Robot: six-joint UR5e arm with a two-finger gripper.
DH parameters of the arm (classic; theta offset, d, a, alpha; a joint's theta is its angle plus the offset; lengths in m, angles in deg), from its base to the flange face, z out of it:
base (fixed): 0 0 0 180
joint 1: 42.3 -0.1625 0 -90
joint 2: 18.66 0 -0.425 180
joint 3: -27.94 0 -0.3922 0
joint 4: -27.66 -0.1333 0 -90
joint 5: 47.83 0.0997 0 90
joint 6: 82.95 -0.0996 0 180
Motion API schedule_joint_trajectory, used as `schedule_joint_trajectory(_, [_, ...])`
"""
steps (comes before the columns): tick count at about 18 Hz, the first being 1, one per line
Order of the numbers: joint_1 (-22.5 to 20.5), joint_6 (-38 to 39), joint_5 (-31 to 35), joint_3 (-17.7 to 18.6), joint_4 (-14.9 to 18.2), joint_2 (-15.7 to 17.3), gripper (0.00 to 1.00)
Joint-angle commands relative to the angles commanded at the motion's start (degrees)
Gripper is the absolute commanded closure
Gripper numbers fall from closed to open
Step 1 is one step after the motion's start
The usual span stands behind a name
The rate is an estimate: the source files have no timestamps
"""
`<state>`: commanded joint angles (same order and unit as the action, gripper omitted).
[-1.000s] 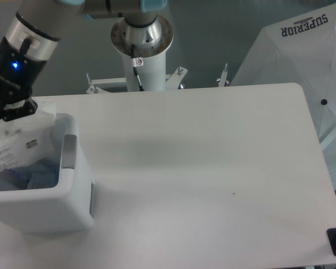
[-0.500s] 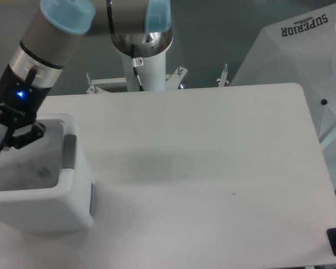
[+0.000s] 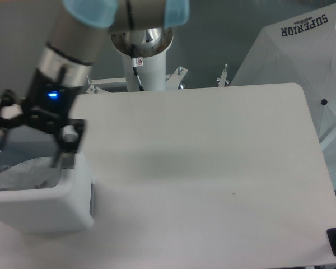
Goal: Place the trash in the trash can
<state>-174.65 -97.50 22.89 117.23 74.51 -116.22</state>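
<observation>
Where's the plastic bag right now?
In the camera view, the plastic bag lies crumpled inside the trash can at the table's near left corner, just below the open end effector.

A silver-grey arm with pale blue joint caps, a black wrist lit by a blue light, and a black gripper is seen.

Bag inside trash can at table left edge; gripper above.
</observation>
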Motion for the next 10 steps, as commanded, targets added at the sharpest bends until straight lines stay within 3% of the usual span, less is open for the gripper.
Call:
schedule_joint_trajectory(6, [-4.41, -17.32, 14.95, 1.06, 3.51, 0.44, 0.0])
schedule_joint_trajectory(10, [-4.76, -26.13, 19.19, 1.24, 5.01, 1.23, 0.0])
